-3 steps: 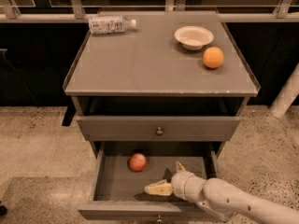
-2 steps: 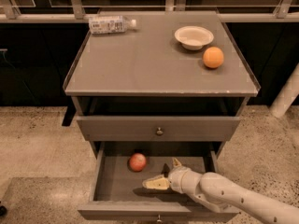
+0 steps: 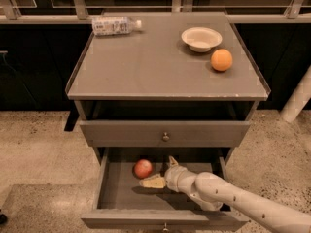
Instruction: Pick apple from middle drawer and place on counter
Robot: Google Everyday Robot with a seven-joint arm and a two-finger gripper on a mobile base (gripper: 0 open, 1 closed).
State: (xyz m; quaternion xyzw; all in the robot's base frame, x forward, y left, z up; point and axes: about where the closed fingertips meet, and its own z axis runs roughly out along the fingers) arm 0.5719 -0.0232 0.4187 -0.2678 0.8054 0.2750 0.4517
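The red apple lies on the floor of the open middle drawer, toward its back and left of centre. My gripper is inside the drawer just right of the apple, open. One pale finger points at the apple from below right, and the other finger sits higher and further right. Neither finger touches the apple. My arm comes in from the lower right. The grey counter is the cabinet top above.
On the counter are an orange fruit, a white bowl and a lying plastic bottle. A closed knobbed drawer front sits just above the open drawer. A white post stands at the right, on speckled floor.
My gripper has moved left across the drawer floor toward the apple, and its lower finger now ends close beside it. The apple has not moved.
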